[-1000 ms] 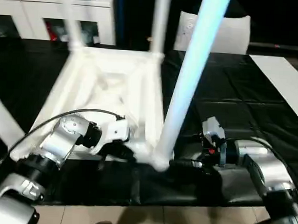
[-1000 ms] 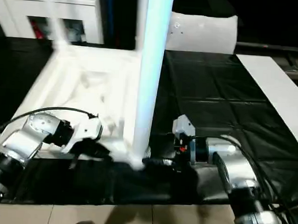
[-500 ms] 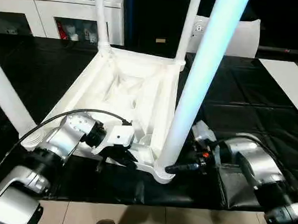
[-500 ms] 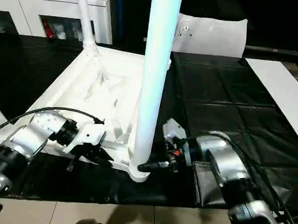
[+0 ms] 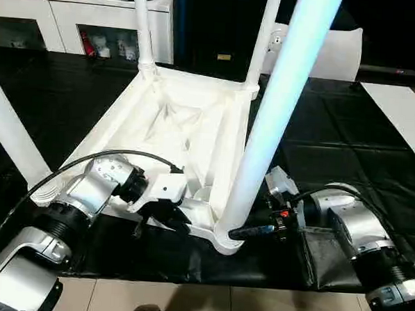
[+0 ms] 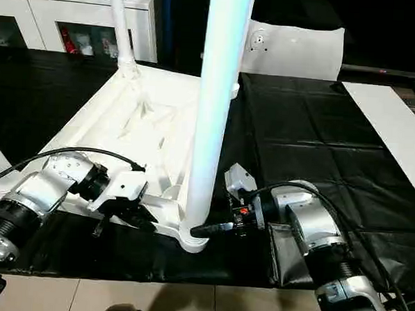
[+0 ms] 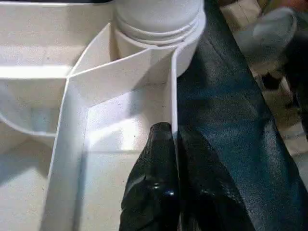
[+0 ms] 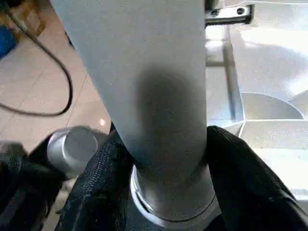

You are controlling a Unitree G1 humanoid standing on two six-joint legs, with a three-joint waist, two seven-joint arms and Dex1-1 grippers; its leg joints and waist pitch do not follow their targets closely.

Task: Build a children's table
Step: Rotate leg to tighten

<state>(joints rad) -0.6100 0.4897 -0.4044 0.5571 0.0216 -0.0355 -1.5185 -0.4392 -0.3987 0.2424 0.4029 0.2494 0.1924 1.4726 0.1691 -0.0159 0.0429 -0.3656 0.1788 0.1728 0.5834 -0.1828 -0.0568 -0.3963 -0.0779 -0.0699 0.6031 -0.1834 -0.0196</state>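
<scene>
A: Where does the children's table (image 5: 174, 126) sit right now?

B: Upside down on the black-covered work table (image 5: 334, 134), top face down, ribbed underside up. All four legs stand in their corner sockets. The near right leg (image 5: 272, 117) rises steeply past the head camera; two far legs stand at the back corners, and one more slants up at the near left.

A: Left gripper (image 7: 174, 139)?

B: Closed tight on the table's near rim. In the left wrist view one black finger (image 7: 154, 178) lies inside the thin upright rim wall, the other outside it, with the wall pinched between them. The pinch is just beside the near right corner socket (image 7: 159, 33).

A: And the right gripper (image 8: 163, 144)?

B: About half spread, wrapped around the base of the near right leg. The right wrist view shows one black finger (image 8: 96, 178) on each side of the tube, both pressing against it right above the socket collar. So it has hold of that leg, low down, where the leg enters the socket.

A: Arms?

B: Both silver forearms reach in from the near edge of the work table, the left from the left side, the right from the right, meeting at that same corner.

A: Anything else to note?

B: A white cabinet (image 5: 75, 23) with glass doors stands behind the work table, and a white panel (image 5: 398, 110) lies at the far right.
</scene>
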